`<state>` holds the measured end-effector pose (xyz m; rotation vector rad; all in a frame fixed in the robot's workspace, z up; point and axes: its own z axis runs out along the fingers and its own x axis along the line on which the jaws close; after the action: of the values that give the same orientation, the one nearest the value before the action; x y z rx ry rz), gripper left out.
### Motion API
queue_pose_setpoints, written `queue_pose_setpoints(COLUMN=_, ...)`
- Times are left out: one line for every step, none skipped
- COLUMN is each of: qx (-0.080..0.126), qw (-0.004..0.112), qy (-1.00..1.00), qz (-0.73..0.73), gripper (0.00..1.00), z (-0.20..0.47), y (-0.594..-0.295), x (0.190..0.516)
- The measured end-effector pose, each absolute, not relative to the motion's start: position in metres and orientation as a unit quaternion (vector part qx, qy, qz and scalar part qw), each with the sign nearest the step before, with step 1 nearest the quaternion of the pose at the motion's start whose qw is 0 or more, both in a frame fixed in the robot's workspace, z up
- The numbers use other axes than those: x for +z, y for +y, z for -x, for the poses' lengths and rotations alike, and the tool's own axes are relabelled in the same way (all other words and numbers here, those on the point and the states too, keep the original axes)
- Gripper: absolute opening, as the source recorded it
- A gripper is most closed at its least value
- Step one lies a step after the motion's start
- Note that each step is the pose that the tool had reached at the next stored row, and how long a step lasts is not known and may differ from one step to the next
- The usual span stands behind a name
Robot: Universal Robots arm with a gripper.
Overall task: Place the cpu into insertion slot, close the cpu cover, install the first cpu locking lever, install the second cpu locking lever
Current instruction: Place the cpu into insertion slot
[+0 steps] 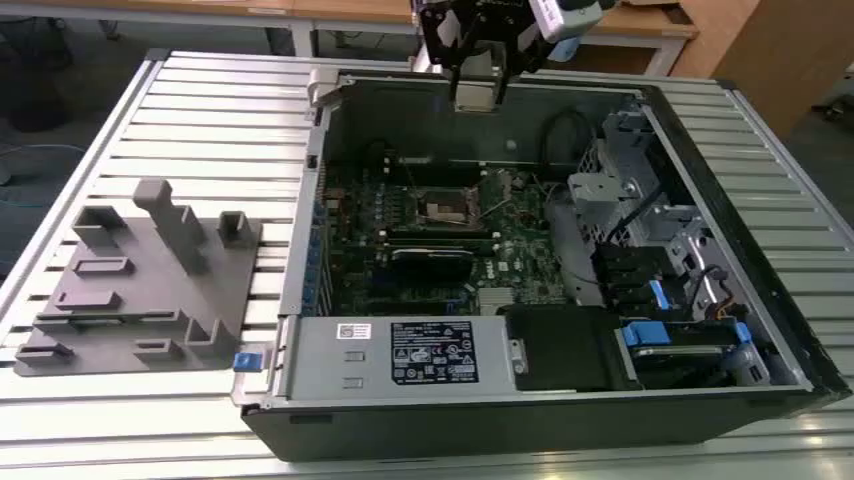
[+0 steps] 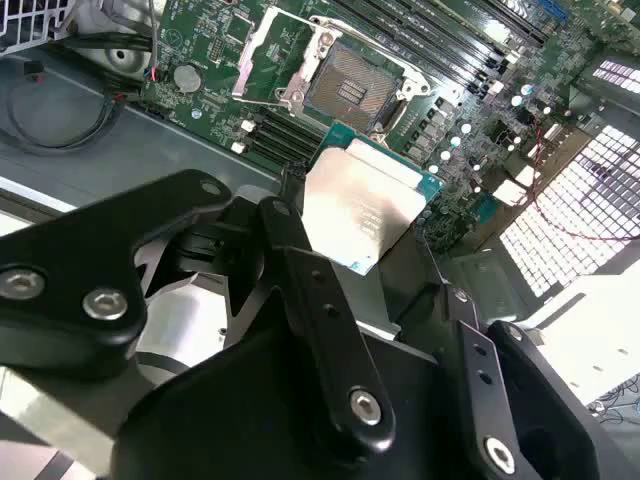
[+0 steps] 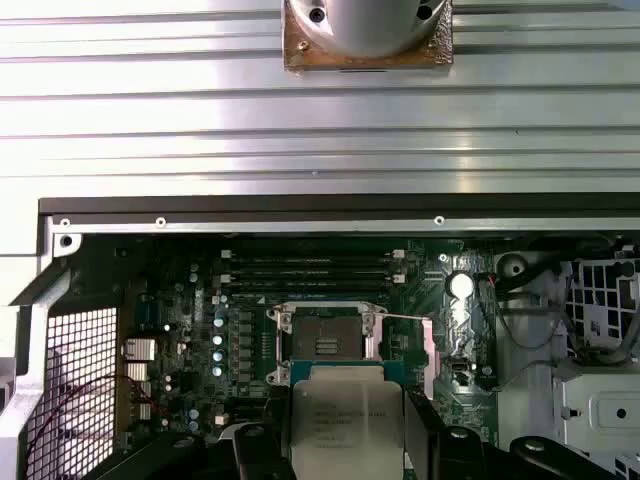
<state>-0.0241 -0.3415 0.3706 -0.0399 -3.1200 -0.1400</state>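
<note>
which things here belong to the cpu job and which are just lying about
Job: cpu gripped in the claw; empty insertion slot; raised cpu cover.
Lying about: grey fixture block beside the case; power supply; coin battery.

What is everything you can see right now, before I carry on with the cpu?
cpu: one, silver-grey with green edge, held between the fingers.
insertion slot: one, dark, metal-rimmed, empty, in the motherboard.
cpu cover: one, silver-grey, raised open beside the slot.
motherboard: one, green, inside the case.
computer case: one, black, open, on the table.
power supply: one, silver, labelled, in the case.
fixture: one, grey, on the table at the exterior view's left.
table: one, silver, slatted.
gripper: one, black, shut on the cpu.
</note>
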Motion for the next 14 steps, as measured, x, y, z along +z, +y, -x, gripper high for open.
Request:
queue_pose_setpoints(qx=-0.045, qw=0.009, qy=-0.999, qz=0.013, gripper=0.54, z=0.0241, y=-0.3415, x=0.3706)
queue_pose_setpoints(qx=-0.045, qw=0.009, qy=-0.999, qz=0.013, gripper=0.54, z=0.0241, y=-0.3415, x=0.3706)
queue_pose_setpoints(qx=-0.045, qw=0.009, qy=-0.999, qz=0.013, gripper=0.54, z=0.0241, y=-0.3415, x=0.3706)
queue_pose_setpoints(qx=-0.045, qw=0.009, qy=-0.999, qz=0.013, gripper=0.54, z=0.0241, y=-0.3415, x=0.3706)
queue_pose_setpoints(qx=-0.045, qw=0.009, qy=-0.999, qz=0.013, gripper=0.54, z=0.0241, y=-0.3415, x=0.3706)
queue_pose_setpoints(qx=-0.045, qw=0.009, qy=-0.999, qz=0.013, gripper=0.54, z=0.0241, y=-0.3415, x=0.3703)
queue_pose_setpoints(qx=-0.045, qw=0.009, qy=-0.999, qz=0.013, gripper=0.54, z=0.0241, y=-0.3414, x=0.3699)
queue_pose_setpoints(qx=-0.045, qw=0.009, qy=-0.999, qz=0.013, gripper=0.54, z=0.0241, y=-0.3414, x=0.3696)
queue_pose_setpoints(qx=-0.045, qw=0.009, qy=-0.999, qz=0.013, gripper=0.54, z=0.0241, y=-0.3415, x=0.3696)
queue_pose_setpoints(qx=-0.045, qw=0.009, qy=-0.999, qz=0.013, gripper=0.54, z=0.0241, y=-0.3415, x=0.3695)
queue_pose_setpoints(qx=-0.045, qw=0.009, qy=-0.999, qz=0.013, gripper=0.54, z=0.0241, y=-0.3415, x=0.3687)
queue_pose_setpoints(qx=-0.045, qw=0.009, qy=-0.999, qz=0.013, gripper=0.54, z=0.0241, y=-0.3415, x=0.3679)
queue_pose_setpoints(qx=-0.045, qw=0.009, qy=-0.999, qz=0.013, gripper=0.54, z=0.0241, y=-0.3415, x=0.3679)
queue_pose_setpoints(qx=-0.045, qw=0.009, qy=-0.999, qz=0.013, gripper=0.54, z=0.0241, y=-0.3415, x=0.3679)
